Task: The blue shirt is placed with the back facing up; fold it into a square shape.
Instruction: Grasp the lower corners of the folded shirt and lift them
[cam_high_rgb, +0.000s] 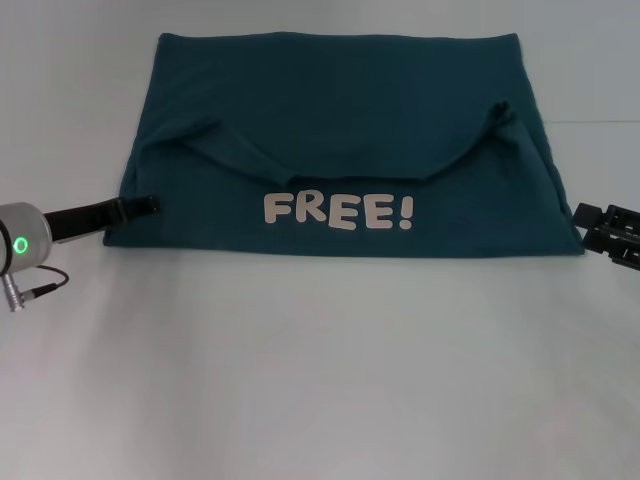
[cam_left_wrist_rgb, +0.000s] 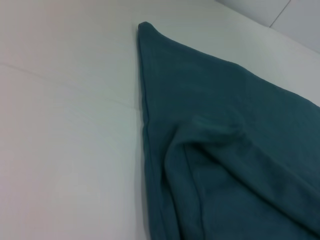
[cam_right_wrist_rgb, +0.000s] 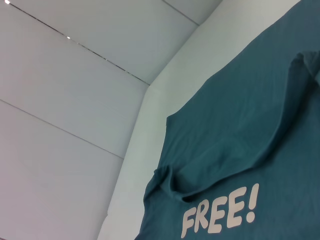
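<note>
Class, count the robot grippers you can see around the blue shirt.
2. The left gripper sits at the blue shirt's left edge, near its front corner; the right gripper is at its right front corner.

You have a dark teal-blue shirt (cam_high_rgb: 340, 110) with "FREE!" (cam_high_rgb: 338, 211) printed across it in pale off-white block letters. It lies on a plain white counter (cam_high_rgb: 320, 380). The left end effector (cam_high_rgb: 150, 204) is black behind a silver wrist with a green light ring; the right end effector (cam_high_rgb: 583, 213) is black.
</note>
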